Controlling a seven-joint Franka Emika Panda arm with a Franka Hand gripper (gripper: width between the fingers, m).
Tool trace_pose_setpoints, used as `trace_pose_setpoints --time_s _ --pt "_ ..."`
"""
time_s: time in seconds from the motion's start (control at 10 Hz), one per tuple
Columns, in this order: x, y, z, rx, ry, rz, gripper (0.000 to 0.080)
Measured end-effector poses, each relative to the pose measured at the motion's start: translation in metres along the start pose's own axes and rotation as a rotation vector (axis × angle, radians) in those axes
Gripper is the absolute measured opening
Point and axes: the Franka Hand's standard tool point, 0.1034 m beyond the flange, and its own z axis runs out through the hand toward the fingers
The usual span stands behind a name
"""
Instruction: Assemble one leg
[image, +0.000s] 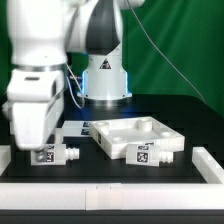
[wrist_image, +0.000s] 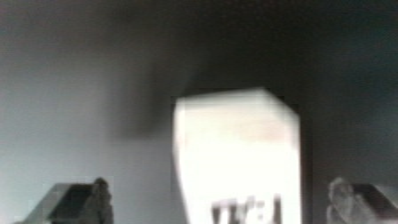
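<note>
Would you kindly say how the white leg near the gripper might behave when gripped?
The leg looks like solid moulded plastic, so probably stiff. Its smooth faces may slip between the fingers. Its squarish outline suggests it will not roll.

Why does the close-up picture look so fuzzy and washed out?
Wrist view: the leg is out of focus and glares white, probably too near the lens; around it all is dark. Exterior view: sharper and more evenly lit.
</note>
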Motion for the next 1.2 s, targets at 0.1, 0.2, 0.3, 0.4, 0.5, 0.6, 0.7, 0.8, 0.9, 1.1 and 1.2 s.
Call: trace_pose_setpoints --time_s 0.1,0.2,0.3,0.4,0.5,0.6,0.7,0.8,0.9,1.1,1.2 --pt "0.02 0.002 -0.006 -0.005 0.0 0.034 0.0637" --pt "0.039 0.005 -0.012 -0.018 0.004 0.047 0.0647" --pt "0.041 0.007 -0.012 -0.024 0.004 0.041 0.0647" --pt "0.036 0.006 -0.011 -0.021 0.003 0.05 0.0649" --pt "0.037 0.006 -0.011 -0.021 0.003 0.05 0.0649" --pt "0.037 0.006 -0.011 -0.021 0.003 0.05 0.0649" --pt "0.04 0.006 -0.011 -0.021 0.004 0.052 0.0649" --pt "0.059 0.003 -0.013 -0.019 0.01 0.146 0.0649" --pt "0.09 0.002 -0.016 -0.018 0.021 0.177 0.0649" --pt "0.133 0.007 -0.022 0.009 0.023 0.293 0.0649" --pt "0.136 0.01 -0.022 0.004 0.026 0.307 0.0649"
